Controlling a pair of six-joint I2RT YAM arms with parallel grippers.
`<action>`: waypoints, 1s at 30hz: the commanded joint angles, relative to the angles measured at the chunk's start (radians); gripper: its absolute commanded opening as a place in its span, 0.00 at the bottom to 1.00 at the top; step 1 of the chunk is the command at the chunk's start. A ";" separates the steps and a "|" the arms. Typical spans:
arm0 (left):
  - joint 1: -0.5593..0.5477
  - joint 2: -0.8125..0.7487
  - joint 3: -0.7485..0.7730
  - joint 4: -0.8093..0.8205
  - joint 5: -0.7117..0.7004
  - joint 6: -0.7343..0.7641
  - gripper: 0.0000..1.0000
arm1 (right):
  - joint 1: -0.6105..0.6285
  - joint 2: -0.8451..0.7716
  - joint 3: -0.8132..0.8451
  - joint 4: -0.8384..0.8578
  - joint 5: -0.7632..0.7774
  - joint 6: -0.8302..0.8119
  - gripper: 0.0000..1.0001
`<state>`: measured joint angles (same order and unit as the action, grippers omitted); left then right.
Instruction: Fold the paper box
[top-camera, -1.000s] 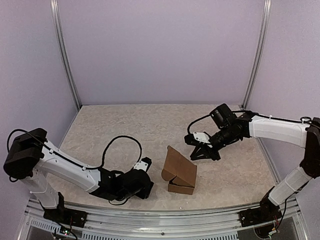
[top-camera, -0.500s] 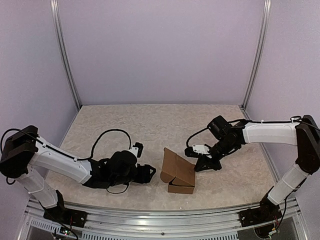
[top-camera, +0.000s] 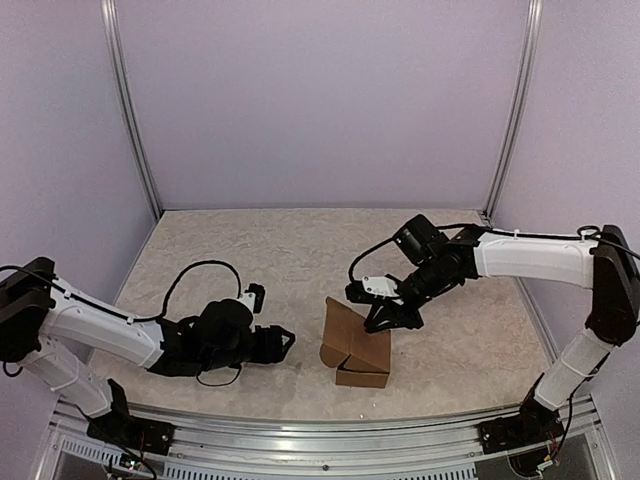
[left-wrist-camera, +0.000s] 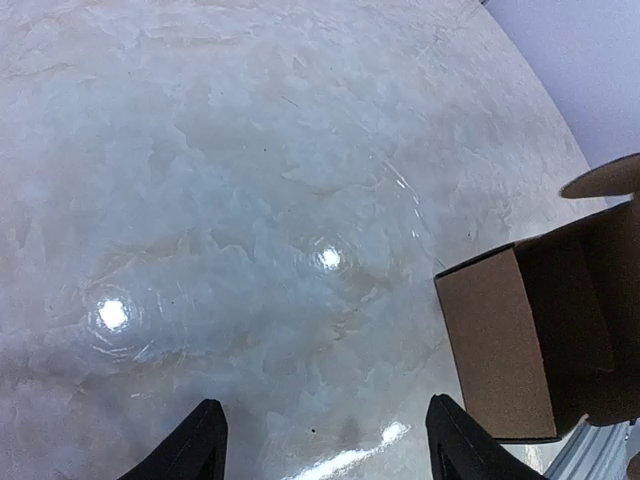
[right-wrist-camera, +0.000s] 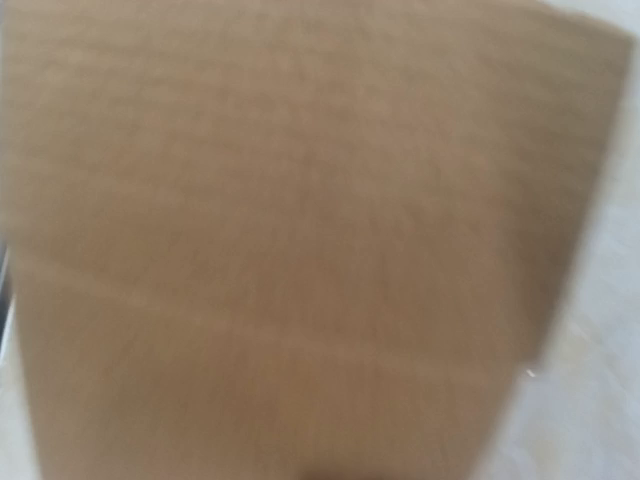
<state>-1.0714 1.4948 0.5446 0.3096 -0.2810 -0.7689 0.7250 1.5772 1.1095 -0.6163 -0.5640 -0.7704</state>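
Near the middle of the surface (top-camera: 250, 250), closer to the front edge, the paper box (top-camera: 357, 352) is sitting partly folded. Its base and side walls are already standing as a small squarish tray, while a large flap is leaning up and back over it, and the side facing the left arm is showing an open, hollow interior (left-wrist-camera: 530, 340). By my reading the walls are formed, and closing the flap and tucking any tabs are what is remaining.

The left gripper (top-camera: 284, 343) is lying low over the surface with its fingers (left-wrist-camera: 205, 440) spread wide apart, pointing toward the box's open side but well short of it, holding nothing.

The right gripper (top-camera: 388, 318) is hanging at the upper edge of the raised flap with its fingers looking drawn nearly together. Blurred brown cardboard (right-wrist-camera: 300, 240) is filling its wrist camera's view, so it is right against the flap; whether it is actually pressing or pinching the cardboard I cannot tell.
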 joint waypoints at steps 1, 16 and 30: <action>0.023 -0.158 -0.058 0.023 0.003 -0.025 0.67 | 0.024 0.135 0.006 0.002 0.038 0.041 0.11; 0.047 -0.156 0.025 -0.031 0.151 0.023 0.67 | 0.030 0.051 0.039 -0.040 0.084 0.074 0.15; -0.061 -0.065 0.161 -0.182 0.018 0.158 0.66 | -0.004 0.152 0.091 0.023 0.113 0.147 0.18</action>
<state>-1.1114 1.4158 0.6746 0.2005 -0.2096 -0.6559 0.7361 1.6588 1.1652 -0.5900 -0.4419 -0.6605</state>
